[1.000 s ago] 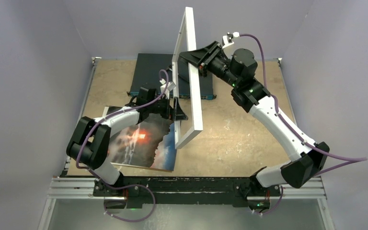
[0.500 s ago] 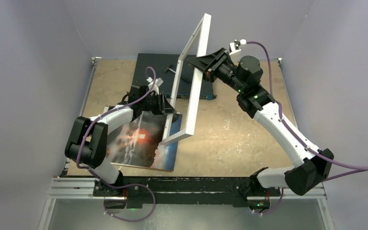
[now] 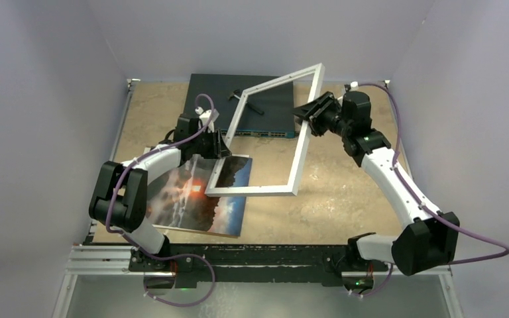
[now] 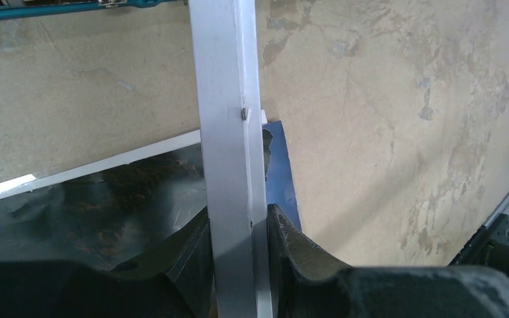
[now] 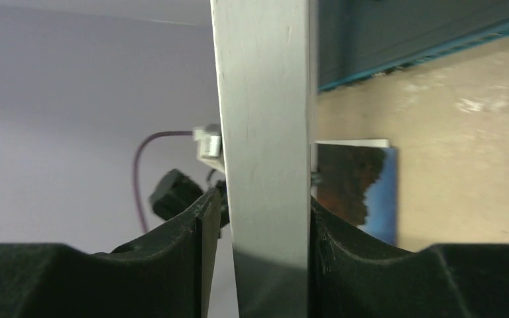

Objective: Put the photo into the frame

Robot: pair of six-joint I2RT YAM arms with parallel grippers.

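Left pincer shut narrow on the frame, fingers pinching the left rail near its middle. Photo lies flat on the table at near left, its right half under the frame's low near-left corner. Frame itself hangs tilted between the arms, near rail down by the photo, far corner raised over the dark box at the back. Right pincer part open around the right rail, toward its far end. Handling, by judgement: frame stiff and light but wide, so it would twist if held at one point; opposite rails, as left pincer and right pincer have it, looks the sound hold. Painted rail is smooth and may slip. Whether a pane sits in it I cannot tell; treat as breakable. Photo thin, glossy, bendy, flat to the table; best taken at a free edge. Count: one photo, one frame, one box, two pincers.
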